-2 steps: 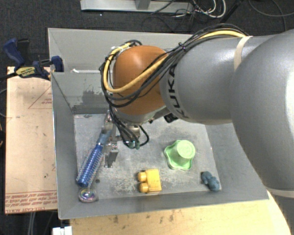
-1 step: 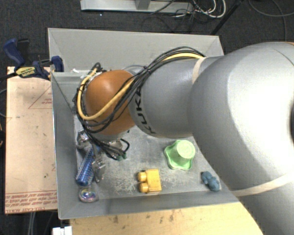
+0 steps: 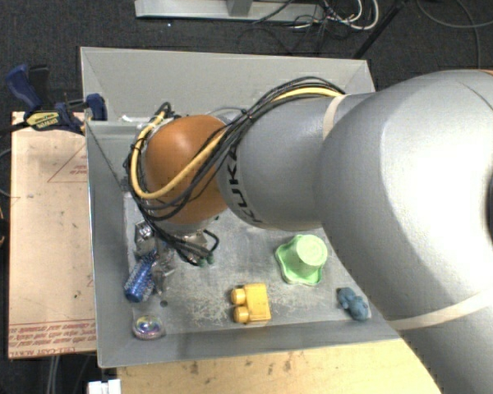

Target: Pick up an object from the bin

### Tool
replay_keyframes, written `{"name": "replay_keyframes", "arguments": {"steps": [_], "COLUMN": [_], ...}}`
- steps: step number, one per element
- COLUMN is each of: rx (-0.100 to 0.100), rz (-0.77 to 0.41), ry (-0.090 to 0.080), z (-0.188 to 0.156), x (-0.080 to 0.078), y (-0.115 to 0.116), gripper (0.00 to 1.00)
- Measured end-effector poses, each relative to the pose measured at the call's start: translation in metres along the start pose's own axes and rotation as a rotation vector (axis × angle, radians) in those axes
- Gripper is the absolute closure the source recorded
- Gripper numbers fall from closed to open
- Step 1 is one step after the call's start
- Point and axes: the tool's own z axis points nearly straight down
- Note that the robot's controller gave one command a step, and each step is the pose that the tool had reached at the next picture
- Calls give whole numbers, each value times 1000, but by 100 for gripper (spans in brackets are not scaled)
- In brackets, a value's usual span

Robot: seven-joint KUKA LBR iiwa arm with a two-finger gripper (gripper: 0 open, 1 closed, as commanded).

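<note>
Reaching in from the right of the frame, the grey arm (image 3: 378,187) covers most of the right half and hides much of the grey metal bin (image 3: 230,76) beneath it. Its wrist carries a rounded orange cover (image 3: 177,167), left of centre, with black and yellow cables (image 3: 255,109) looped over it. Below that cover, in the lower left part of the bin, sits the tool (image 3: 154,259) — small, metallic and crowded with wiring, so whether it stands apart or together cannot be told.

On the bin floor, right of centre and just under the arm, lies a pale green plastic piece (image 3: 301,261) with a round top. Left of it and lower, near the front wall, is a yellow block (image 3: 251,304) with two round knobs on its left side. A blue glittery cylinder (image 3: 138,284) lies tilted at the lower left, its upper end right at the tip of the tool — nearest of all the things to it, though contact is unclear. A small blue-grey figure (image 3: 354,304) lies at the lower right by the front wall, beside the arm. Smallest is a shiny round bead (image 3: 148,328) in the lower left corner, just below the cylinder and apart from it.
</note>
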Motion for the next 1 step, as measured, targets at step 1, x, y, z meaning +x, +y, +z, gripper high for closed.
{"name": "replay_keyframes", "arguments": {"steps": [1], "rx": [-5], "rz": [-79], "ry": [-1], "z": [-180], "x": [0], "y": [-5], "gripper": [100]}}
